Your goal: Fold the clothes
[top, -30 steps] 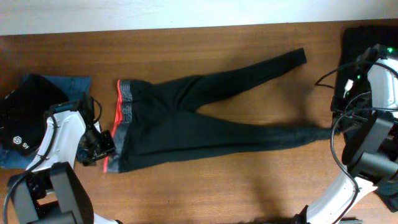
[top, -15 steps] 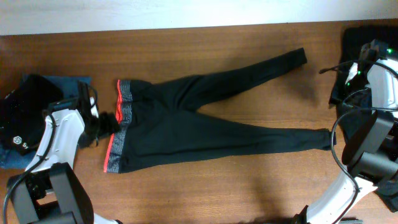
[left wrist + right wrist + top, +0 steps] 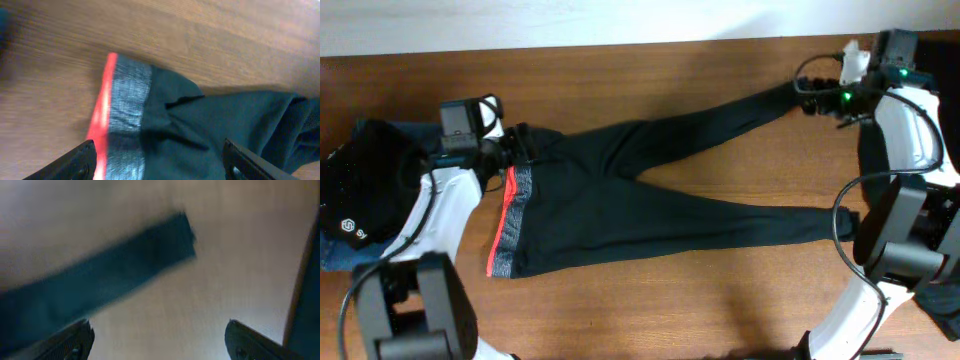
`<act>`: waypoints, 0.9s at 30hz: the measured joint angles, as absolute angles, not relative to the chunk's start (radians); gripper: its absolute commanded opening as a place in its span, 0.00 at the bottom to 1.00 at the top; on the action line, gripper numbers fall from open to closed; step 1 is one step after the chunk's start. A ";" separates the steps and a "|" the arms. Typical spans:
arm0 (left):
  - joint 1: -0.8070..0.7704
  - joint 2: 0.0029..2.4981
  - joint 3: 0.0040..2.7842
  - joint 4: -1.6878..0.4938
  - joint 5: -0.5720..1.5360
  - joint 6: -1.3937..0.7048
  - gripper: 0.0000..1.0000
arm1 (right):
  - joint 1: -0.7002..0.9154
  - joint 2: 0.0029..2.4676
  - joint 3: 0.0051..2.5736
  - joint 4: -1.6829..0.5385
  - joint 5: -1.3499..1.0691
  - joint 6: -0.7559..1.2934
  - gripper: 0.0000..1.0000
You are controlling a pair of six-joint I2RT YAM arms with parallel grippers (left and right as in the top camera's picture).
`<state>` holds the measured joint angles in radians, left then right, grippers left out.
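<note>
With jaws wide and empty, left gripper (image 3: 159, 156) should pinch the waistband (image 3: 127, 100) corner, right gripper (image 3: 157, 336) the cuff (image 3: 172, 235) by the desk's (image 3: 620, 80) back edge, catching both layers.

The table (image 3: 650, 310) is made of brown wood. It is wide and fills almost the whole view from above. Thin darker lines run along the wood from side to side. Past the far edge of the table there is a white strip (image 3: 570, 20), plain and bright. It may be a wall, but that is hard to tell. The light is soft, and the shadows on the wood are faint. Up close in the left wrist view the table (image 3: 225, 35) looks warm brown and a bit blurry. In the right wrist view the table (image 3: 225, 280) looks pale and very blurry.
</note>
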<state>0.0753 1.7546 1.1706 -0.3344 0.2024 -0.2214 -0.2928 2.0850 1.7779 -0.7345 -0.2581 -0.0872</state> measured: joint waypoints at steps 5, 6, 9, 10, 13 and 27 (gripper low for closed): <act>0.068 1.876 1.171 -0.292 0.207 -0.221 0.79 | -0.287 2.140 1.778 -0.548 -0.268 -0.066 0.90; 0.069 1.894 1.171 -0.279 0.207 -0.221 0.79 | -0.288 2.158 1.778 -0.522 -0.270 -0.054 0.91; 0.069 1.930 1.171 -0.231 0.208 -0.221 0.78 | -0.292 2.203 1.778 -0.478 -0.284 -0.030 0.95; 0.069 1.939 1.171 -0.208 0.211 -0.221 0.77 | -0.292 2.219 1.778 -0.464 -0.291 -0.025 0.96; 0.069 1.963 1.171 -0.155 0.217 -0.221 0.77 | -0.292 2.249 1.778 -0.448 -0.303 -0.016 0.97; 0.069 2.041 1.171 0.035 0.157 -0.221 0.76 | -0.296 2.281 1.778 -0.338 -0.230 0.024 0.96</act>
<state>0.0692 2.0411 1.1709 0.0349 0.1574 -0.2214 -0.2958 2.2807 1.7779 -0.3382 -0.2298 0.0238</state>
